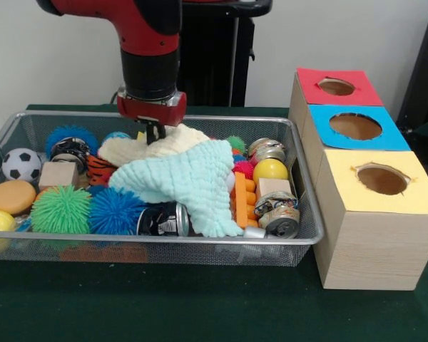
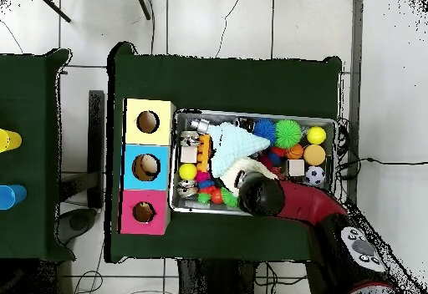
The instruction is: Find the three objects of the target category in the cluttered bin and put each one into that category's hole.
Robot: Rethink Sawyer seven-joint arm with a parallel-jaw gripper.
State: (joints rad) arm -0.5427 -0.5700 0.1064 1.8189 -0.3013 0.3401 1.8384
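Note:
The silver wire-mesh bin [image 1: 200, 251] is full of clutter; it also shows in the overhead view [image 2: 334, 167]. A mint-green cloth [image 1: 192, 182] and a cream cloth [image 1: 160, 146] cover its middle. My gripper [image 1: 154, 134] is down at the back of the bin, touching the top of the cream cloth. In the overhead view the arm's wrist [image 2: 255, 193] hides it. No duck or monkey plush shows. An orange-and-black striped thing [image 1: 98, 168] lies beside the cream cloth; I cannot tell what it is. The red-topped hole [image 1: 336, 87] is at the far end of the wooden box [image 2: 144, 213].
The blue-topped hole [image 1: 355, 126] and the yellow-topped hole [image 1: 381, 178] sit nearer on the same box. In the bin are a green spiky ball [image 1: 60, 209], a blue spiky ball [image 1: 115, 210], cans [image 1: 162, 219], a soccer ball [image 1: 21, 164], a wooden block [image 1: 58, 173] and a yellow ball [image 1: 269, 169].

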